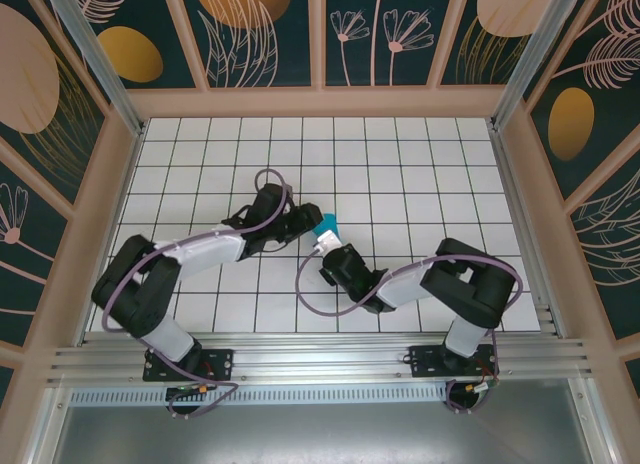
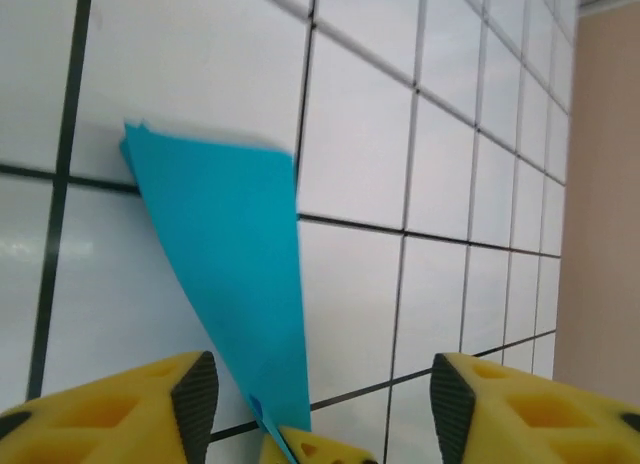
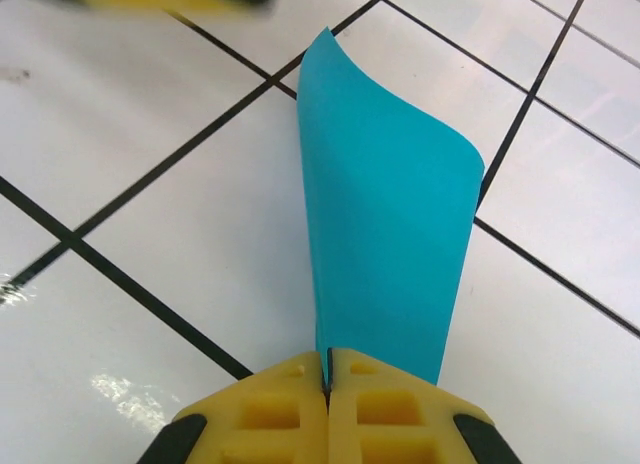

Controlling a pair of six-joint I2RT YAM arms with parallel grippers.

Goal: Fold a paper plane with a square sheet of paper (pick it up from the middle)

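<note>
Near the bench [image 1: 420, 164] centre, the square sheet of paper [image 3: 385, 234] stands curled. The right gripper [image 3: 328, 362], at its 6 o'clock, has its jaws clenched on the lower edge. The left gripper [image 2: 322, 384], at 9 o'clock, is above and clear of it with jaws released. A careless close on it could crumple the thin sheet or skew the crease.
</note>
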